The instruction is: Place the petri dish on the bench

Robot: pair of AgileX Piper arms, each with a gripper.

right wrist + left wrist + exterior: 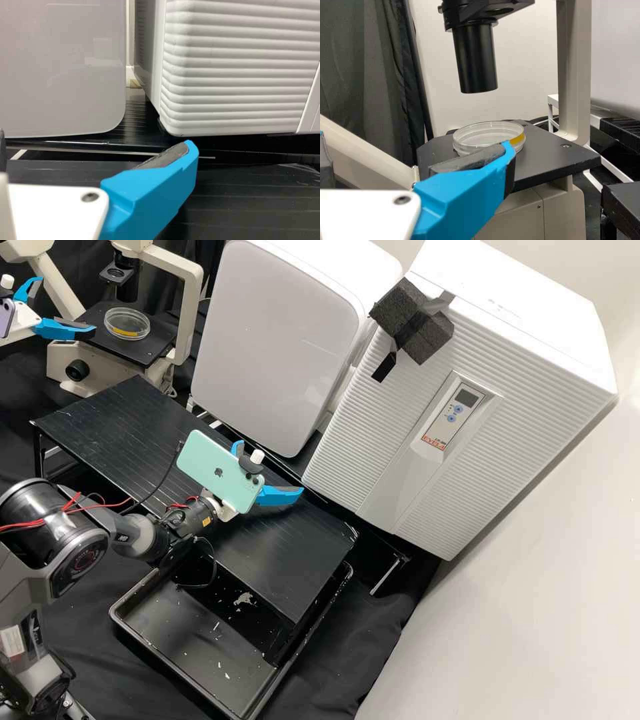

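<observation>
Evidently approach step: left claw (67,305), ten o'clock in high view, spread open beside petri dish (127,321) on microscope stage (155,349). Next: close round dish, lift level. Cream column (191,313) past dish might snag it. Black surface (233,547) lies toward nine o'clock; right claw (271,469), open, hangs over it. White cabinet (527,387) at two.

Wall (533,587): bright, palest toward the top
White door (273,333): faint, soft reflections
Black shelf (280,553): dull sheen
Dish (487,136): rim glints
Black cloth (373,653): deep shadow
</observation>
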